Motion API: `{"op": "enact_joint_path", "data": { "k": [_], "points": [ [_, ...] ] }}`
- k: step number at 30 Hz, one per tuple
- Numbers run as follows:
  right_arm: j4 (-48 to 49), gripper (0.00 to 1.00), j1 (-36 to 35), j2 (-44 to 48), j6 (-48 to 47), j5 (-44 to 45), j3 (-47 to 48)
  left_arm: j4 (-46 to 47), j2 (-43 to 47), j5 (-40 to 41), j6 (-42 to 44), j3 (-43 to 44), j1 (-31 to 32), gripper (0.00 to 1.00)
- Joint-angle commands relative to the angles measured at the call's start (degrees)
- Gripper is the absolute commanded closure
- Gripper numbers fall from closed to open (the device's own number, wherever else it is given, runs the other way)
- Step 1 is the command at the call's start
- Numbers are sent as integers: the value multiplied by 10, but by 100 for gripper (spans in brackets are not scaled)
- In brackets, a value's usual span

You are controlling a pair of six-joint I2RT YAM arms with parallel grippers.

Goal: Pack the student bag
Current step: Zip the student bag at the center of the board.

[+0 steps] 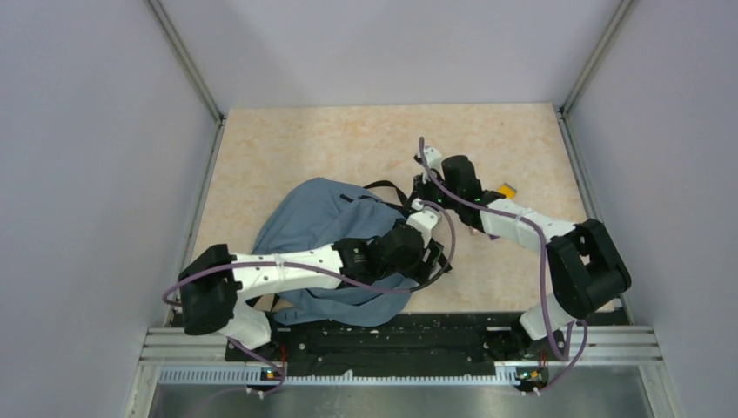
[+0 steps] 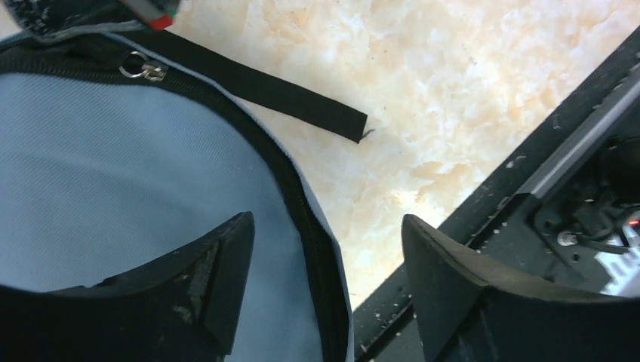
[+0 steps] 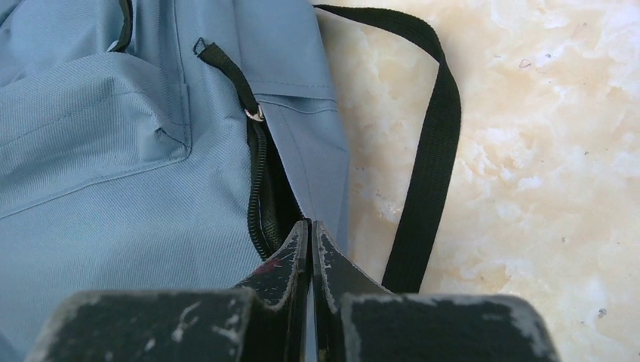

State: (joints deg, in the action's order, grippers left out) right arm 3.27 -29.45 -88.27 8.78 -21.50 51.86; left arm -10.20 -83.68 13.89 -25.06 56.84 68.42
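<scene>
The student bag (image 1: 322, 218) lies left of the middle in the top view. It looks soft, floppy and likely light. The right gripper (image 3: 311, 235) is pressed together, pinching the bag's edge by the zipper (image 3: 259, 196). The left gripper (image 2: 326, 226) is spread wide over the bag's rim. The thick zipper edge looks best to hold.

Student bag (image 1: 318, 213) grey-blue; zipper (image 3: 259, 188), strap (image 3: 434, 151) black. Table (image 1: 348, 144) cream, orange marbling. Walls (image 1: 87, 174) pale grey.
</scene>
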Motion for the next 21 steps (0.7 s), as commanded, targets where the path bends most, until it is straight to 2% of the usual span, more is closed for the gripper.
{"op": "enact_joint_path", "data": {
  "k": [1, 5, 10, 17, 21],
  "points": [
    [1, 100, 4, 39, -2, 16, 31, -22, -43, 63, 22, 49, 14, 33],
    [7, 100, 3, 61, -4, 20, 22, -27, -67, 66, 29, 64, 23, 70],
    [14, 100, 4, 59, -10, 24, 26, -42, -78, 75, 35, 80, 36, 99],
    [21, 100, 3, 37, -11, 16, 36, -16, -30, 48, 28, -3, 50, 100],
    [60, 100, 3, 56, 10, 14, 5, 34, 38, -13, 28, -85, 51, 100]
  ]
}}
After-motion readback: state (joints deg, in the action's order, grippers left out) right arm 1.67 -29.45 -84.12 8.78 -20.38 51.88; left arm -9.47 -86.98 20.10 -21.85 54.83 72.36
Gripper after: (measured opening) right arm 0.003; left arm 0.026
